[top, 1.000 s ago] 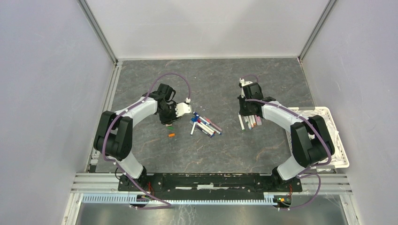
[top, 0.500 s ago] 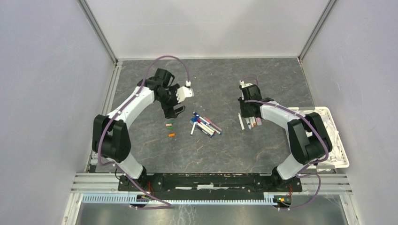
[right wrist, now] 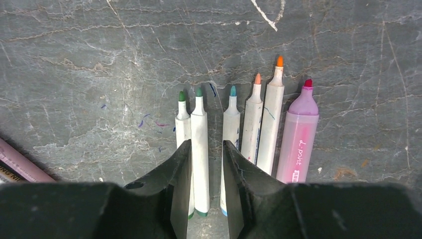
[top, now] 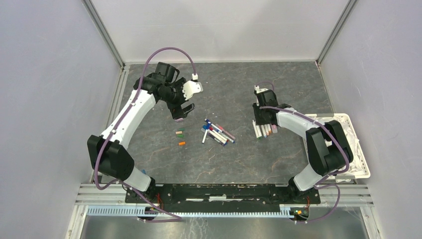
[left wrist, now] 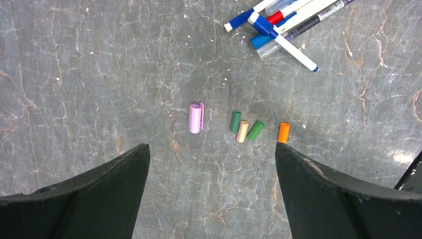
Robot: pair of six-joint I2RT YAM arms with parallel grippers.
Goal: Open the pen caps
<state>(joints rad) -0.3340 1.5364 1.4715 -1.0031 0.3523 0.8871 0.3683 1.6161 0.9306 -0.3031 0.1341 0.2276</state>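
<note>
Left tool released over pen caps, right tool slack astride uncapped pen (set-down step); next I fetch capped pens.

uncapped pens: lower ends behind right end effector | capped pens: cut by top edge

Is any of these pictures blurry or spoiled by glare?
Top view: even, soft light, no glare, but small things lack detail. Left wrist view: caps sharp, one glare patch on the table at right. Right wrist view: pens crisp, dark fingers nearly featureless.
</note>
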